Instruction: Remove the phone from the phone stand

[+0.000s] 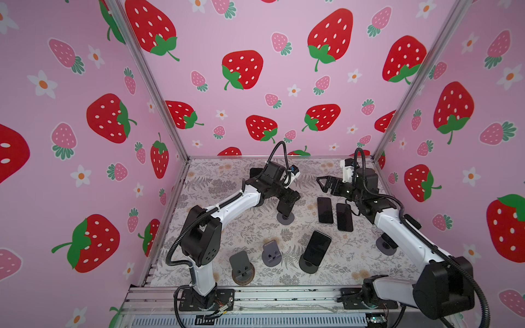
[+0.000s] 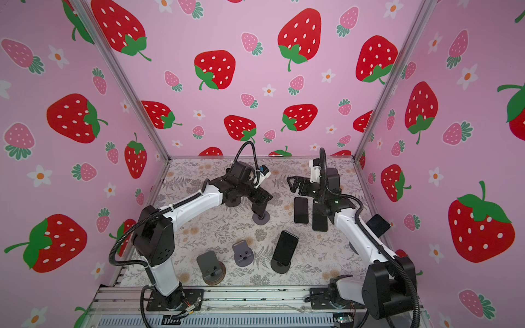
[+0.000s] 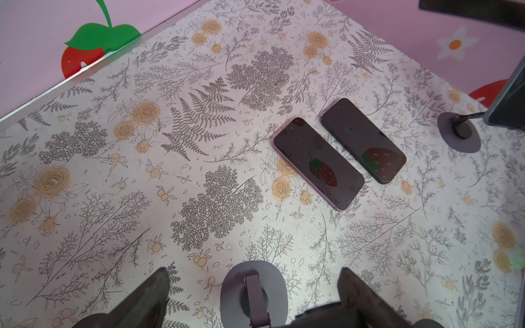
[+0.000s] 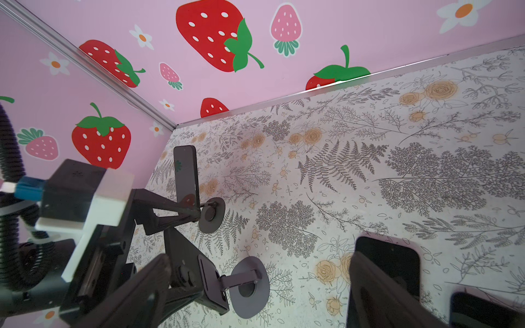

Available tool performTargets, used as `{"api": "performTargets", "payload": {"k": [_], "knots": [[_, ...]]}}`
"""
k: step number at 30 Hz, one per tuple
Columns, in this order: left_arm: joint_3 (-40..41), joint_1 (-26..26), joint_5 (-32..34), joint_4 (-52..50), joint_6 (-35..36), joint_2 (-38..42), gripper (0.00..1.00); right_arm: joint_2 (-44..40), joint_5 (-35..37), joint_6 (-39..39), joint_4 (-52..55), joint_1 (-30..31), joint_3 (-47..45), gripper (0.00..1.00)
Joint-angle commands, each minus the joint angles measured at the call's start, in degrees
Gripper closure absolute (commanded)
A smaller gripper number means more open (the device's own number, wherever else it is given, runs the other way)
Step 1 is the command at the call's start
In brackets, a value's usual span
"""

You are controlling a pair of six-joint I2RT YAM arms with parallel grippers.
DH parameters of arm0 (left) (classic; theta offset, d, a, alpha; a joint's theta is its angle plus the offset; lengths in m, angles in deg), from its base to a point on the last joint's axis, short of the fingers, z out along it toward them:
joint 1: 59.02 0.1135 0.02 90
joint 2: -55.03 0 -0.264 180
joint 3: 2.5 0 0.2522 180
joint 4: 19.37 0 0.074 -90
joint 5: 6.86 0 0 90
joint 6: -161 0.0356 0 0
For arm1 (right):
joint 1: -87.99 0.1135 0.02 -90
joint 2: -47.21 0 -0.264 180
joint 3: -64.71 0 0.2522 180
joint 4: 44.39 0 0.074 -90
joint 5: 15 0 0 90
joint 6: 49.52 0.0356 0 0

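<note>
Phones off their holders number two: a pink-edged phone [image 3: 318, 163] and a dark phone [image 3: 363, 140] lie flat, screens up, side by side and just apart on the floral table [image 1: 250, 233]. By my reading the job is partway through, since two holders are bare and four are loaded. The bare ones are a grey stand [image 1: 241, 265] and a purple-grey stand [image 1: 271, 252] near the front, while a small stand [image 3: 252, 295] on a round base still holds a phone. A front phone [image 1: 316, 248] leans on a black round stand [image 1: 309, 265] near the front. A far phone [image 4: 186, 173] stands upright on its holder behind the left arm's wrist. A side phone [image 2: 377, 224] shows beside the right arm in a top view, its holder mostly hidden. The left arm reaches inward with its wrist bent down, so the left gripper [image 1: 286, 207] points at the small stand. Its fingers are spread to either side of the stand's neck, with clear gaps in the left wrist view, and it grips nothing. The right arm stretches toward the back, the right gripper [image 1: 322, 184] lying roughly level above the table just beyond the two flat phones. It points toward the left arm, jaws wide apart and empty.
</note>
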Motion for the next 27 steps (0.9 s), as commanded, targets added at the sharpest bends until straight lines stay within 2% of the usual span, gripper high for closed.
{"api": "performTargets", "payload": {"k": [1, 27], "knots": [[-0.03, -0.12, 0.23, -0.09, 1.23, -0.22, 0.07, 0.63, -0.92, 0.09, -0.46, -0.24, 1.55, 0.0], [3.47, -0.76, 0.69, 0.48, -0.1, -1.53, 0.11, 3.47, -2.22, -0.08, 0.02, -0.25, 2.53, 0.0]]}}
